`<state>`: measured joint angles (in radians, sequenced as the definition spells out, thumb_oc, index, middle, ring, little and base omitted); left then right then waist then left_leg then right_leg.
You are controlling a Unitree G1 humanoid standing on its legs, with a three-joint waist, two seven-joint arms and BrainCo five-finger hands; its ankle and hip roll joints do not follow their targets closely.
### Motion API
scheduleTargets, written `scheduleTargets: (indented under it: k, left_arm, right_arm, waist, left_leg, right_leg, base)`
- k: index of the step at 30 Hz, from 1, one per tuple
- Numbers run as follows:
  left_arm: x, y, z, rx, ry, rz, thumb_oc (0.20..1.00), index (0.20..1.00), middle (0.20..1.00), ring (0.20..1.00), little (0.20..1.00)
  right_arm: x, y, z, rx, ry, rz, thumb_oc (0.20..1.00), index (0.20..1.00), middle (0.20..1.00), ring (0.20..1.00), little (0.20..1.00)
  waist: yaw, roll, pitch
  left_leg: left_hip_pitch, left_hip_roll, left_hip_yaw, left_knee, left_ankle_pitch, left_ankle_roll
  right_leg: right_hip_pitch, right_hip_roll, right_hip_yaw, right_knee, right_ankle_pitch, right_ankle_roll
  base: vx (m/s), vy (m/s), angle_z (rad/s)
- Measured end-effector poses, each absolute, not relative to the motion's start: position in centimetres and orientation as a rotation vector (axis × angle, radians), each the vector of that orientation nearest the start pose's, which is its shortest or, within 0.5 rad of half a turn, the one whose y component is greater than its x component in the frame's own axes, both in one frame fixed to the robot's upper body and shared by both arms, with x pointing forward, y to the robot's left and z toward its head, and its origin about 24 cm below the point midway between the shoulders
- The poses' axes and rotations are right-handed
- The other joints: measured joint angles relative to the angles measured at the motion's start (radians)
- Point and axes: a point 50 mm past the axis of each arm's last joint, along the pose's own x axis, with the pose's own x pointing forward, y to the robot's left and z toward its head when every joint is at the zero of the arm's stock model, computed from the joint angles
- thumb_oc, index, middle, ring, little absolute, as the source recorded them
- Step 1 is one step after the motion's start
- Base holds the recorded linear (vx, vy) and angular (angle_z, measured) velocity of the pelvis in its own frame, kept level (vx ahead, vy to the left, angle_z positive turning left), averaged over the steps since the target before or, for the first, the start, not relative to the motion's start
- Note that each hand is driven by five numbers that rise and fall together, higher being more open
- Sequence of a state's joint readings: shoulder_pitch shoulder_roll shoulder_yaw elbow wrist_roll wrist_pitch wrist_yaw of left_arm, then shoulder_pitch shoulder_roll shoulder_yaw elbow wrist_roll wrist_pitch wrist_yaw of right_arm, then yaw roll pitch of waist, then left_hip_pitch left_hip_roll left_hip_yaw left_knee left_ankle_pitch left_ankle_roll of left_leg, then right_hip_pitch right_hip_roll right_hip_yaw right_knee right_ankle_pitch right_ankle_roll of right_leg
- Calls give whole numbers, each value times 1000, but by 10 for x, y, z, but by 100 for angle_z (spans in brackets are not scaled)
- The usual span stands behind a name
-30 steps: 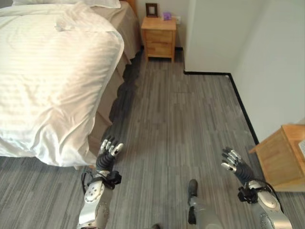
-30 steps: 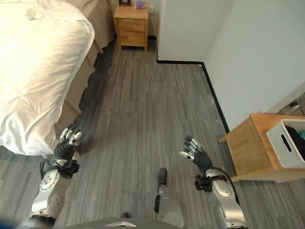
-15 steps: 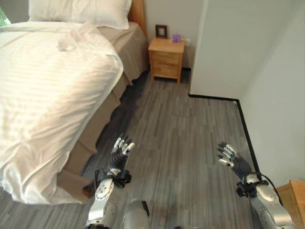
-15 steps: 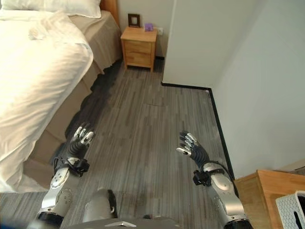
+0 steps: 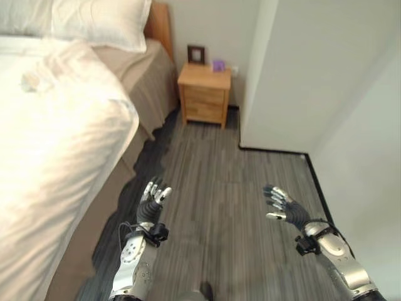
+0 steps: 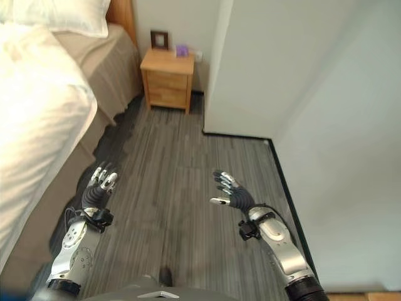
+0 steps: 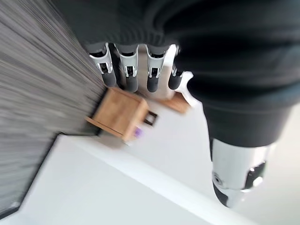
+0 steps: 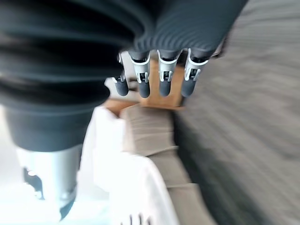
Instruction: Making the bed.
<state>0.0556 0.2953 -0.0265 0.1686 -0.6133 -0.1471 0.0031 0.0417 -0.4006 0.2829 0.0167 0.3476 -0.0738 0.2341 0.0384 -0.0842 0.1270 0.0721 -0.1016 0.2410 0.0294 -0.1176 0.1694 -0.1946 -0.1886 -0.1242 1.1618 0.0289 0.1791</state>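
Duvet (image 5: 56, 157) lies to the left of the left hand (image 5: 152, 200), its long axis running ahead toward the pillows (image 5: 94, 22). Left hand nearer; right hand (image 5: 282, 205) well apart. Both spread wide, empty.

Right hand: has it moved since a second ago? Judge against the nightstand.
Yes. The right hand has advanced over the floor towards the nightstand, open and holding nothing; the camera advanced too.

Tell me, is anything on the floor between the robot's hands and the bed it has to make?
Nothing visible: bare grey floor lies between the open left hand, the open right hand and the bed's white duvet.
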Motion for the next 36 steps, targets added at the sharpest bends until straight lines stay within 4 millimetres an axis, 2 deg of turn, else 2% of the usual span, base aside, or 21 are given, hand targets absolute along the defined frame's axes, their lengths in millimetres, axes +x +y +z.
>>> scheduleTargets:
  k: [1, 3, 6, 9, 10, 11, 14, 16, 18, 20, 22, 23, 24, 27, 28, 29, 30, 32, 33, 34, 36]
  left_arm:
    - [235, 218, 18, -302, 52, 89, 1000, 1000, 1000, 1000, 1000]
    - [236, 221, 24, -299, 27, 96, 1000, 1000, 1000, 1000, 1000]
    - [236, 229, 22, -295, 30, 124, 1000, 1000, 1000, 1000, 1000]
    - [231, 225, 9, -300, 86, 116, 1000, 1000, 1000, 1000, 1000]
    - [231, 223, 9, -305, 84, 110, 1000, 1000, 1000, 1000, 1000]
    - [234, 220, 11, -312, 76, 105, 1000, 1000, 1000, 1000, 1000]
    - [230, 218, 7, -327, 86, 113, 1000, 1000, 1000, 1000, 1000]
    - [230, 213, 6, -353, 86, 112, 1000, 1000, 1000, 1000, 1000]
    - [232, 209, 9, -357, 71, 94, 1000, 1000, 1000, 1000, 1000]
    - [241, 196, 15, -371, 52, 43, 1000, 1000, 1000, 1000, 1000]
    - [244, 191, 24, -370, 20, 10, 1000, 1000, 1000, 1000, 1000]
    - [244, 193, 32, -364, -10, 3, 1000, 1000, 1000, 1000, 1000]
    - [242, 200, 29, -350, 5, 18, 1000, 1000, 1000, 1000, 1000]
    - [240, 202, 26, -373, 20, 30, 1000, 1000, 1000, 1000, 1000]
    - [238, 201, 24, -378, 27, 33, 1000, 1000, 1000, 1000, 1000]
    - [233, 203, 18, -372, 50, 39, 1000, 1000, 1000, 1000, 1000]
    - [230, 204, 10, -379, 81, 50, 1000, 1000, 1000, 1000, 1000]
    - [224, 204, 4, -388, 103, 64, 1000, 1000, 1000, 1000, 1000]
    - [217, 206, 2, -385, 114, 75, 1000, 1000, 1000, 1000, 1000]
    - [214, 211, 3, -376, 110, 87, 1000, 1000, 1000, 1000, 1000]
    - [213, 218, 6, -360, 100, 101, 1000, 1000, 1000, 1000, 1000]
  right_arm:
    - [231, -153, 26, -64, 95, 491, 1000, 1000, 1000, 1000, 1000]
    - [229, -159, 23, -81, 110, 488, 1000, 1000, 1000, 1000, 1000]
    - [219, -169, 13, -98, 171, 472, 1000, 1000, 1000, 1000, 1000]
    - [217, -185, 2, -101, 224, 408, 1000, 1000, 1000, 1000, 1000]
    - [214, -190, 0, -100, 235, 391, 1000, 1000, 1000, 1000, 1000]
    - [213, -194, -3, -100, 251, 380, 1000, 1000, 1000, 1000, 1000]
    - [214, -196, -3, -114, 263, 397, 1000, 1000, 1000, 1000, 1000]
    - [221, -199, 2, -137, 250, 399, 1000, 1000, 1000, 1000, 1000]
    - [233, -197, 13, -154, 201, 409, 1000, 1000, 1000, 1000, 1000]
    - [230, -201, 11, -166, 219, 411, 1000, 1000, 1000, 1000, 1000]
    - [229, -202, 11, -161, 223, 411, 1000, 1000, 1000, 1000, 1000]
    - [230, -197, 10, -136, 220, 417, 1000, 1000, 1000, 1000, 1000]
    - [231, -192, 14, -109, 196, 418, 1000, 1000, 1000, 1000, 1000]
    - [236, -194, 24, -115, 152, 393, 1000, 1000, 1000, 1000, 1000]
    - [237, -196, 24, -115, 150, 380, 1000, 1000, 1000, 1000, 1000]
    - [236, -194, 22, -114, 157, 385, 1000, 1000, 1000, 1000, 1000]
    - [236, -194, 19, -117, 173, 386, 1000, 1000, 1000, 1000, 1000]
    - [237, -194, 14, -120, 192, 393, 1000, 1000, 1000, 1000, 1000]
    - [233, -191, 12, -119, 206, 407, 1000, 1000, 1000, 1000, 1000]
    - [230, -187, 9, -104, 211, 418, 1000, 1000, 1000, 1000, 1000]
    - [220, -179, 7, -77, 212, 440, 1000, 1000, 1000, 1000, 1000]
  waist:
    - [-6, 34, 5]
    - [-13, 51, 8]
    - [-36, 60, 15]
    - [-68, 50, 10]
    - [-76, 47, -1]
    - [-85, 60, 1]
    - [-67, 59, 1]
    - [-61, 87, -4]
    - [-60, 85, -4]
    - [-70, 71, 1]
    - [-69, 49, 14]
    - [-29, -4, 40]
    - [-6, -56, 67]
    - [-7, -45, 78]
    - [-5, -25, 76]
    - [-8, 4, 56]
    - [-6, 7, 54]
    - [24, 13, 52]
    - [25, 44, 41]
    - [22, 44, 35]
    - [25, 2, 16]
  left_leg:
    - [60, 7, -19, -36, -18, -6]
    - [92, 9, -50, -47, -14, -38]
    - [162, 29, -172, -74, -50, -91]
    - [263, 55, -223, -95, -98, -163]
    - [284, 73, -261, -93, -132, -170]
    - [318, 100, -286, -89, -173, -174]
    - [323, 133, -253, 13, -163, -198]
    - [311, 169, -258, 107, -149, -214]
    - [263, 186, -281, 218, -111, -230]
    - [146, 193, -312, 463, -52, -238]
    - [-31, 223, -295, 802, 94, -244]
    - [-214, 243, -223, 1019, 117, -212]
    - [-339, 291, -53, 952, 68, -173]
    - [-435, 264, 65, 557, 69, -186]
    - [-439, 237, 85, 408, 76, -179]
    - [-461, 197, 109, 266, 73, -180]
    - [-432, 103, 119, 72, 80, -169]
    - [-405, 41, 119, -19, 102, -139]
    - [-331, 35, 171, -31, 112, -98]
    - [-286, 45, 169, -50, 157, -12]
    - [-235, 49, 183, -44, 214, 67]
  right_leg:
    - [-101, -18, -32, -126, -96, -47]
    - [-155, -22, -59, -349, -123, -70]
    - [-181, 86, 27, -715, -113, -71]
    - [-103, 178, 163, -1146, -30, -118]
    - [-90, 193, 202, -1165, -51, -102]
    - [-74, 225, 191, -1130, 14, -85]
    - [-31, 243, 155, -1077, 130, -190]
    - [-20, 275, 138, -1010, 62, -213]
    - [-6, 297, 140, -979, 2, -246]
    - [36, 297, 100, -979, -44, -252]
    - [89, 306, 71, -997, -76, -307]
    - [137, 304, 75, -1003, -110, -360]
    - [212, 287, 82, -1058, -114, -362]
    - [334, 281, 59, -1149, -141, -308]
    - [379, 290, 66, -1162, -144, -298]
    - [422, 300, 75, -1200, -190, -240]
    - [473, 284, 91, -1231, -204, -235]
    - [509, 278, 126, -1228, -214, -214]
    - [554, 317, 134, -1196, -226, -196]
    - [578, 334, 135, -1155, -243, -169]
    - [551, 306, 123, -1004, -312, -130]
  base:
    - [463, 84, 47]
    - [532, 3, 71]
    - [513, -72, 100]
    - [638, -105, 132]
    - [724, -169, 140]
    - [307, -94, 88]
    - [473, -205, 39]
    - [359, -197, 10]
    - [450, -333, 2]
    - [378, -390, 50]
    - [390, -461, 49]
    - [440, -339, 28]
    - [487, -224, 12]
    - [424, -32, 17]
    - [529, 41, 6]
    - [730, 65, -12]
    - [532, 46, -28]
    - [464, 47, -53]
    - [354, 73, -47]
    - [300, 94, -28]
    - [275, 116, -41]
